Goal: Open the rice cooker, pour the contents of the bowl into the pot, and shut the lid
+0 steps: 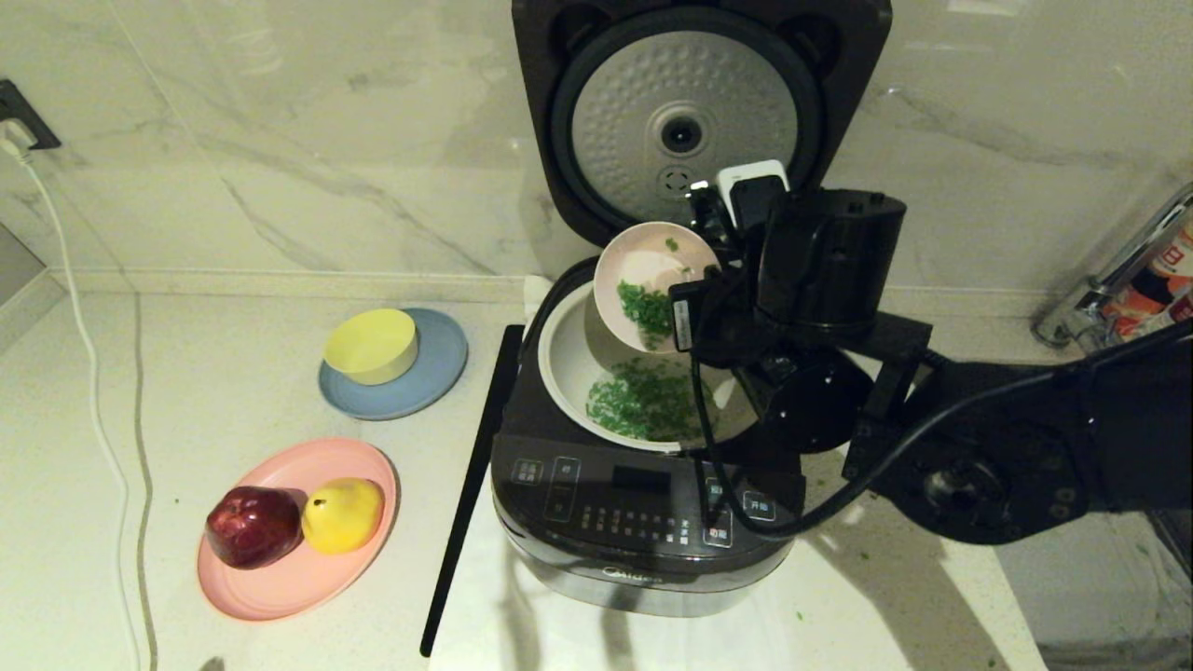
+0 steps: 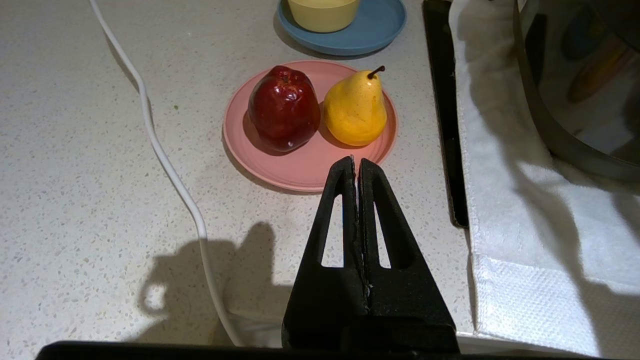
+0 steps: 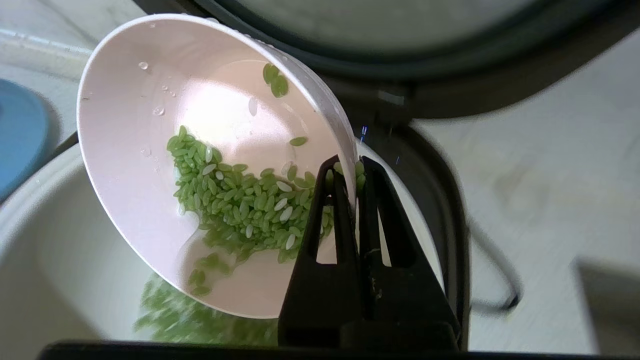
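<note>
A: Firstly, item one, the bowl (image 1: 652,280)?
B: Pale pink, tipped steeply, held above the pot (image 1: 569,363). Rim pinched by the right claw (image 3: 356,170), one finger inside, one outside.

A: Item two, the contents (image 3: 235,205)?
B: Green grains. Part heaped against the lower wall of the tilted bowl, a few stuck higher up; part already lying in the pot's bottom.

A: Item three, the rice cooker (image 1: 643,522)?
B: Dark, on a white cloth (image 2: 525,240) on the tabletop (image 1: 186,391). The lid (image 1: 690,112) stands upright and open against the marble wall, dimpled silver plate facing forward. Front panel faces the robot.

A: The left claw (image 2: 356,162)?
B: Fingers pressed together, holding nothing, hovering over the tabletop near the pink plate (image 2: 300,170).

A: Remaining stock?
B: Pink plate bears a red apple (image 2: 284,107) and a yellow pear (image 2: 356,107), touching. Behind it, a yellow bowl (image 1: 371,347) on a blue plate (image 1: 438,373). A white cable (image 1: 93,391) runs along the tabletop from a wall socket. A black strip (image 1: 471,485) lies along the cloth's left edge.
</note>
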Tool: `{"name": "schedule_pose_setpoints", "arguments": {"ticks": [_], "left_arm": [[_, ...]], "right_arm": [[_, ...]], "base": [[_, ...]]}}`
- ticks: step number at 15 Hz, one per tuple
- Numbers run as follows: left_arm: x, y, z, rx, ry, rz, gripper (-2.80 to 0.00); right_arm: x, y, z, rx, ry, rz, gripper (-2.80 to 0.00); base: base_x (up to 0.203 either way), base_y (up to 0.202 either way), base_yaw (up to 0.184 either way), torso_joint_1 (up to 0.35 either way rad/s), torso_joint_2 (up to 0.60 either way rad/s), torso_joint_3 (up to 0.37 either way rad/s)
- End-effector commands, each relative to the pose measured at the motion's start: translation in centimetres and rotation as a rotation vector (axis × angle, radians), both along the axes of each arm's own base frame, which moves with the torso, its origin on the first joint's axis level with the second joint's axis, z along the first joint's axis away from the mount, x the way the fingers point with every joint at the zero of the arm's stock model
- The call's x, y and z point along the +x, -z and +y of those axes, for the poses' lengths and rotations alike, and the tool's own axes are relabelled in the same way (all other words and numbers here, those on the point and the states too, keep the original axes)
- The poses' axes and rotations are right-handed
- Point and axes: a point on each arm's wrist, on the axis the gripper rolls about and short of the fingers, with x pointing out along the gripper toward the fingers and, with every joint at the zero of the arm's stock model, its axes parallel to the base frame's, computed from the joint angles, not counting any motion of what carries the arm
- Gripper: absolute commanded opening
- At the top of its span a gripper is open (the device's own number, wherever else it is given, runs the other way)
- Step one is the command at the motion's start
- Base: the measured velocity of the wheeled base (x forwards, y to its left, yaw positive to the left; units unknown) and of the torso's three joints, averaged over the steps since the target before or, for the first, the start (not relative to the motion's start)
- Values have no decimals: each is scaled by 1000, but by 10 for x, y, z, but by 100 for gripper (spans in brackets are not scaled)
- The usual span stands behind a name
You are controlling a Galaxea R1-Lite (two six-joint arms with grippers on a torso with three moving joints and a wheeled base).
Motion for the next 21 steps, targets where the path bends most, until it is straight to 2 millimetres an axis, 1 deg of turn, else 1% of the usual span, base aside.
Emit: {"name": "schedule_pose_setpoints", "arguments": {"ticks": [1, 3, 5, 8, 10, 12, 15, 18, 21], "left_arm": [[1, 2, 0, 0, -1, 9, -280], [1, 3, 0, -1, -1, 10, -280], [1, 3, 0, -1, 0, 10, -280], [1, 2, 0, 0, -1, 9, -280], [1, 2, 0, 0, -1, 9, -280], [1, 3, 0, 0, -1, 10, -280], [1, 3, 0, -1, -1, 11, -280], [1, 2, 0, 0, 0, 9, -280], [1, 2, 0, 0, 0, 9, -280]], "right_arm": [[7, -13, -15, 82, 30, 139, -280], [14, -19, -23, 139, 43, 175, -280], [14, -22, -24, 158, 43, 188, -280], [11, -35, -26, 222, 38, 246, -280], [2, -51, -33, 293, 9, 318, -280], [-10, -64, -43, 351, -40, 430, -280], [-23, -81, -66, 437, -123, 588, -280], [-36, -90, -81, 448, -143, 629, -280], [-59, -102, -101, 460, -185, 663, -280]], "base": [[0, 0, 0, 0, 0, 0], [0, 0, 0, 0, 0, 0], [0, 0, 0, 0, 0, 0], [0, 0, 0, 0, 0, 0], [0, 0, 0, 0, 0, 0], [0, 0, 0, 0, 0, 0], [0, 0, 0, 0, 0, 0], [0, 0, 0, 0, 0, 0], [0, 0, 0, 0, 0, 0]]}}
